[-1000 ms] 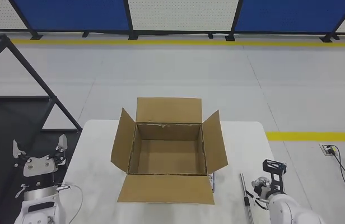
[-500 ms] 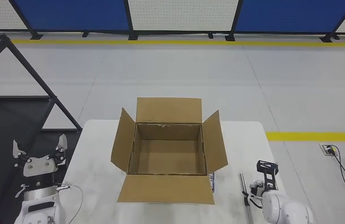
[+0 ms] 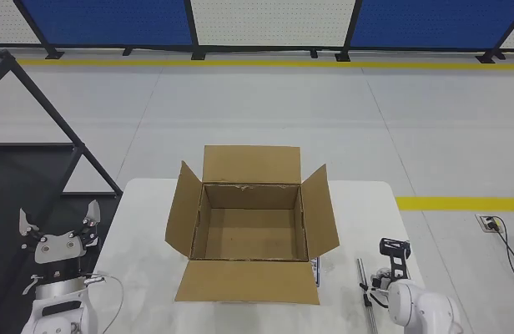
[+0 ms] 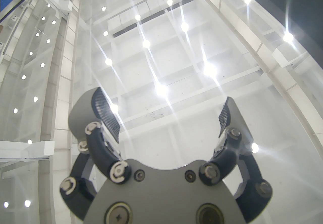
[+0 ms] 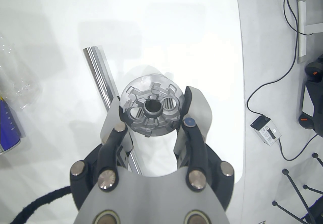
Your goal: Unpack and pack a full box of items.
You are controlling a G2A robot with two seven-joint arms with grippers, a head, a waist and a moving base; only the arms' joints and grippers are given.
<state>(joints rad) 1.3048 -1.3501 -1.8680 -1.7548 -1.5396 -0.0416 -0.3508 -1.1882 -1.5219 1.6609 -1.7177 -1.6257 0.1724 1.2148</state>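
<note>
An open cardboard box (image 3: 244, 282) stands mid-table with all flaps spread and nothing inside. My right gripper (image 3: 394, 249) is at the table's front right; the right wrist view has this gripper (image 5: 154, 109) shut on a round metal hub (image 5: 151, 106) with a centre hole, one finger on each side. A polished steel rod (image 5: 99, 71) lies on the table just beside the hub, and the same rod (image 3: 363, 280) runs toward the front edge. My left gripper (image 3: 58, 219) is off the table's front left corner, pointing upward, and this gripper (image 4: 164, 106) is open with nothing in it.
A blue item beside a clear plastic bag (image 5: 7, 121) lies on the white table (image 3: 140, 242) by the box's front right flap. Cables and a small power adapter (image 5: 265, 131) lie on the floor past the table's right edge.
My right gripper has shifted a little to the left, toward the steel rod. The left arm and the box have not moved.
</note>
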